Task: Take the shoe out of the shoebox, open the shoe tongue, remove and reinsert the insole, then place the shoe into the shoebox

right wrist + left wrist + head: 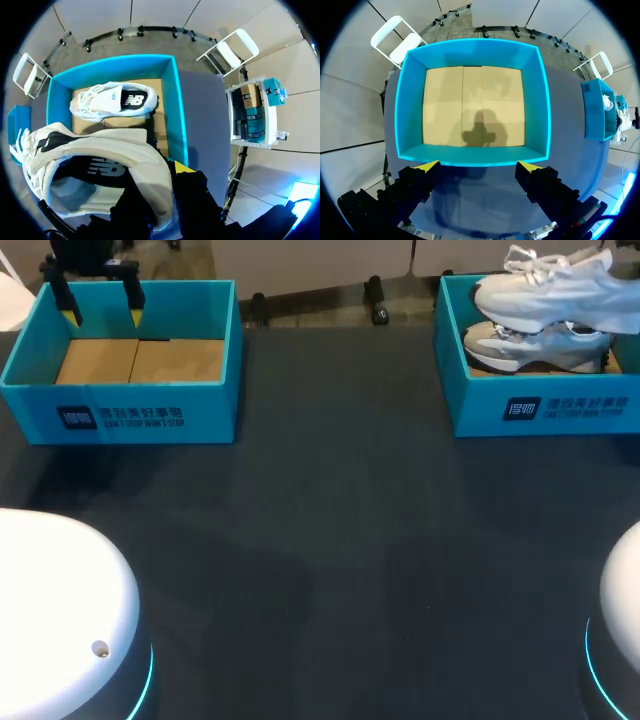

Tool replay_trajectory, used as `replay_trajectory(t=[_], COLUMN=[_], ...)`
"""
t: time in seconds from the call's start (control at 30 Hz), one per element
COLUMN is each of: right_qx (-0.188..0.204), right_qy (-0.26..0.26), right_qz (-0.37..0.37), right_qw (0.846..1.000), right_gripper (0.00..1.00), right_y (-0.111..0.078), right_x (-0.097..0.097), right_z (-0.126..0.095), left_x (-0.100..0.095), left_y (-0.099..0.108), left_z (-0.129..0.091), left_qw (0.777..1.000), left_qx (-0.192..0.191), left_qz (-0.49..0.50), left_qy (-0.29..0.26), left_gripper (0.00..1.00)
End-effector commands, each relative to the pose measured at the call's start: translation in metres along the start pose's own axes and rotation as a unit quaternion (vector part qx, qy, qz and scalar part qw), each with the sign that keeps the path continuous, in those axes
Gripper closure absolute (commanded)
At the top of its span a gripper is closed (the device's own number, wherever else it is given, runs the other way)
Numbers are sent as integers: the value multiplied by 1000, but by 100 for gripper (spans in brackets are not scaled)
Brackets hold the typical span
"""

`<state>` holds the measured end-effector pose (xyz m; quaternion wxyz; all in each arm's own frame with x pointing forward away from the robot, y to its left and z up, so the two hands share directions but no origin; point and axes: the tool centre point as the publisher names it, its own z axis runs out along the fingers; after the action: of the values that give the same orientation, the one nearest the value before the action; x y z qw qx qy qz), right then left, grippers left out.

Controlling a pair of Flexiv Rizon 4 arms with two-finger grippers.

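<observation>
A white shoe (100,165) hangs above the right teal shoebox (172,107), with my right gripper (169,174) shut on its heel collar; one finger is inside the shoe and hidden. In the head view this shoe (560,282) floats over the right shoebox (540,412), and the gripper itself is out of frame. A second white shoe (535,347) stands on its sole inside that box, also seen as the second shoe (112,100). My left gripper (477,167) stands open above the near wall of the empty left shoebox (475,46). The same left gripper (100,302) shows over the far part of the left shoebox (130,415).
The dark table (330,530) stretches between the two boxes. My arms' white bases (60,620) sit at the front corners. The left box holds only its cardboard floor (140,360).
</observation>
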<state>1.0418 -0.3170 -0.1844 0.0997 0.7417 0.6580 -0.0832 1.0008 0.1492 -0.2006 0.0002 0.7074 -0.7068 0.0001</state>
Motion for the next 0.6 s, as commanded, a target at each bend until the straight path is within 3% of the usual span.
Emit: replay_trajectory(t=[0.03,0.5,0.6], right_qx=[-1,-1,-10], right_qy=[-3,-3,-3], right_qz=[1,1,-2], right_qw=[1000,1000,1000], right_gripper=[100,100,100], right_y=[-2,-2,-16], right_x=[2,2,5], right_z=[-9,-9,-13], left_x=[0,0,0], left_y=[0,0,0], left_z=[0,0,0], left_qw=[1000,1000,1000], left_qx=[0,0,0], left_qz=[0,0,0], left_qy=[0,0,0], left_gripper=[0,0,0])
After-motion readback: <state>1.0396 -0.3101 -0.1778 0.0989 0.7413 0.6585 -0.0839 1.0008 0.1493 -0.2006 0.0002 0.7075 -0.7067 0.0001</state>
